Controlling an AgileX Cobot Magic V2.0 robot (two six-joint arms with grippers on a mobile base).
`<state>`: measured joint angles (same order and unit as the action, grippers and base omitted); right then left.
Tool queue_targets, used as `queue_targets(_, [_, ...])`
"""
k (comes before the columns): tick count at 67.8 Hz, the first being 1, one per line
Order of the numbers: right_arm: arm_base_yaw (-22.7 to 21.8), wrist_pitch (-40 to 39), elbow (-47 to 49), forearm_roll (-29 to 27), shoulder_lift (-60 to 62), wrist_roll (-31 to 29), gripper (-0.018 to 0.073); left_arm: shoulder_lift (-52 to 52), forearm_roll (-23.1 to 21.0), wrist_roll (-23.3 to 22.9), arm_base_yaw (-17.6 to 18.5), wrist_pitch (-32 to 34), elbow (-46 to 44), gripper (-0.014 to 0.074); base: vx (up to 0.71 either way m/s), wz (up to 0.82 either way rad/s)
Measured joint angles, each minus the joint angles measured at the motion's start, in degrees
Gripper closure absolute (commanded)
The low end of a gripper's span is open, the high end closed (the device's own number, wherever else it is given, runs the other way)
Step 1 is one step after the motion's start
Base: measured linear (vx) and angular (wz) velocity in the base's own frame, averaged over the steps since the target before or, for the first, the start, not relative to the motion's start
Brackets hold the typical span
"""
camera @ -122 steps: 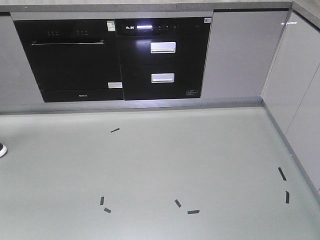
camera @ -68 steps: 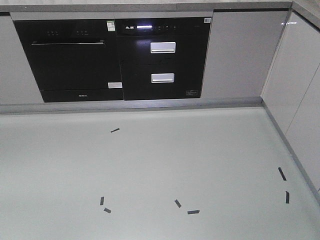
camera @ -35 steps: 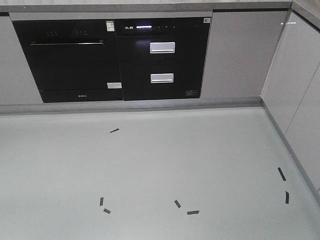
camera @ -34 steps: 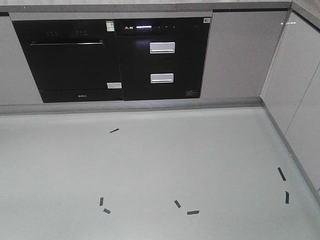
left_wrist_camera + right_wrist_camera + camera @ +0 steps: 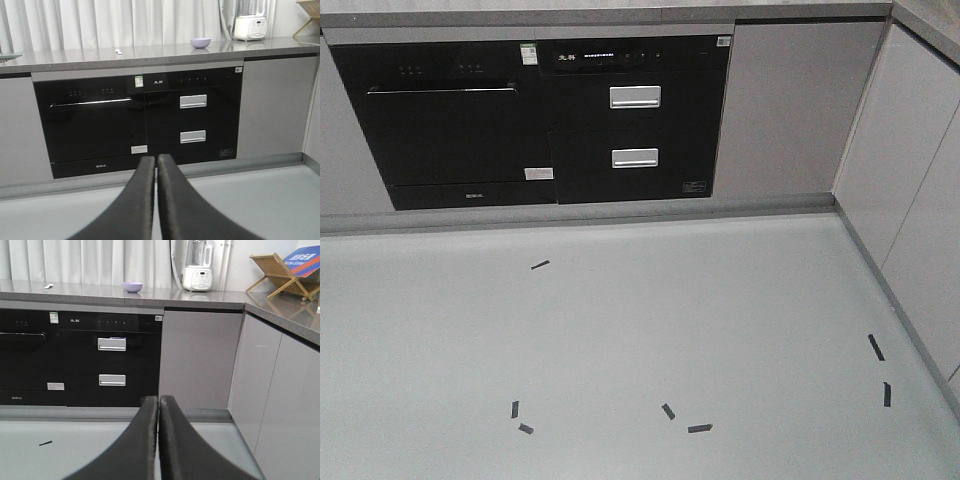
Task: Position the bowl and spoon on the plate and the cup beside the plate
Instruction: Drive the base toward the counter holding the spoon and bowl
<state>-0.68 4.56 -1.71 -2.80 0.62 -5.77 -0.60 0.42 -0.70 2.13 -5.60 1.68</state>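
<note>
My left gripper [image 5: 155,159] and right gripper [image 5: 159,398] sit closed, empty; the bowl [image 5: 200,43] far ahead looks light and rigid, so I'd pinch its rim.

Looking down from up high at floor [image 5: 620,330] and oven [image 5: 450,120] out front, then low and level from both wrists at that same oven, sharing countertop [image 5: 150,52] and bowl [image 5: 200,43].

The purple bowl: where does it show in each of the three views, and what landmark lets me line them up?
Front-facing: not in it.
Left wrist: the bowl sits on the counter, upper right, left of the white blender.
Right wrist: the bowl is upper left of centre, on the same counter.
Shared landmark: the upper silver drawer handle.
</note>
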Motion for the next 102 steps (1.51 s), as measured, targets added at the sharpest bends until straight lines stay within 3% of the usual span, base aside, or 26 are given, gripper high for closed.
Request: queue_targets(102, [0.0, 0.0, 0.0, 0.0, 0.0, 0.0, 0.0564, 0.0, 0.0, 0.0, 0.0, 0.0, 0.0, 0.0603, 0.22, 0.00])
